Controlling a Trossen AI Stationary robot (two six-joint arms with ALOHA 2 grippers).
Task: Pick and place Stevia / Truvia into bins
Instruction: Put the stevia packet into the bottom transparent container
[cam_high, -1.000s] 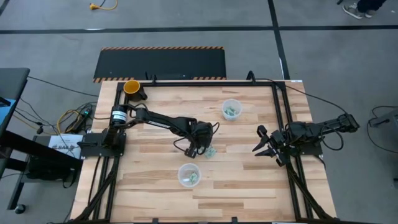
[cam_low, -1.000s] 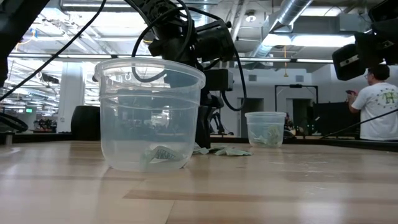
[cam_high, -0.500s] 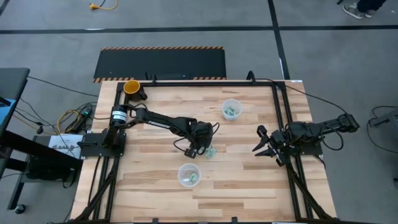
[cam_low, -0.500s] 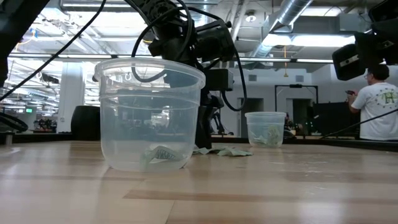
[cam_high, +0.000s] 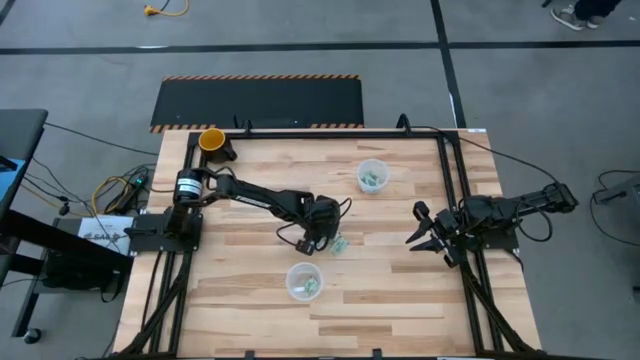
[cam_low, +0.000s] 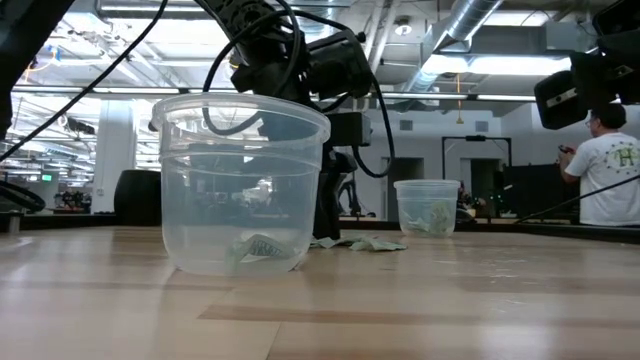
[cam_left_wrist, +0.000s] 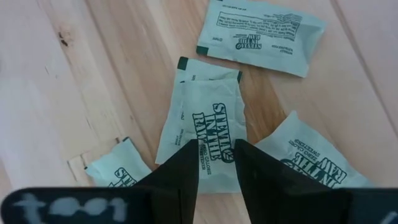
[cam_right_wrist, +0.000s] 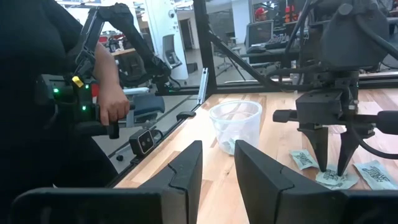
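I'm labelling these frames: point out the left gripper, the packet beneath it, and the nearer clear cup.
left gripper (cam_left_wrist: 216, 158): left wrist view, gap between fingertips.
packet (cam_left_wrist: 211, 118): left wrist view, its printed face.
nearer clear cup (cam_low: 240, 190): low view, its front wall.

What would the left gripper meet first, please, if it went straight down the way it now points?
Most likely the Stevia packet lying flat under the open left gripper, in the loose pile on the table.

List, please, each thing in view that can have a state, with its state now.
Left claw: open, fingers down astride a Stevia packet on the table.
Right claw: open, empty, at the table's right edge.
Near clear cup: upright, holds a packet.
Far clear cup: upright, holds packets.
Orange cup: at the far left corner.
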